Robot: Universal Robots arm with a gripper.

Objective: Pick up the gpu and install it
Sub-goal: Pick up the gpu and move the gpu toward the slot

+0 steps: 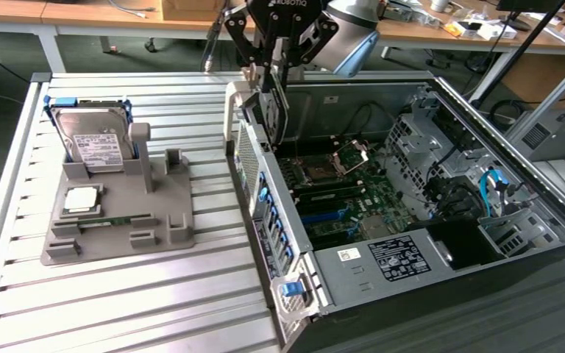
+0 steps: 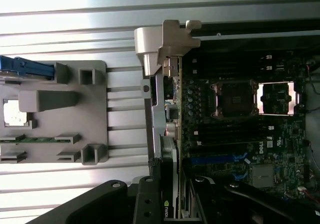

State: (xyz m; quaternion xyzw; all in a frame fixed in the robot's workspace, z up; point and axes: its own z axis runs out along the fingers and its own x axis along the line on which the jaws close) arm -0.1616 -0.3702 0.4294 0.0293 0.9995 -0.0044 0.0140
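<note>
The gpu (image 1: 280,121), a thin black card, hangs on edge from my gripper (image 1: 274,73), which is shut on its upper part. It is just inside the open computer case (image 1: 361,272), close to the rear wall on the exterior view's left, above the motherboard (image 1: 337,191). The wrist view looks down the gpu's (image 2: 169,154) edge, with its metal bracket end running along the case wall beside the motherboard (image 2: 235,134). Black fingers (image 2: 145,199) flank the card at my gripper (image 2: 170,206). I cannot tell whether the card touches a slot.
A grey holder (image 1: 115,220) on the slatted metal table (image 1: 115,309) carries a hard drive (image 1: 91,140), a processor (image 1: 82,197) and a green memory stick (image 1: 115,220). A beige latch (image 1: 232,110) sits on the case corner. Drive cages and cables (image 1: 459,176) fill the case's far side.
</note>
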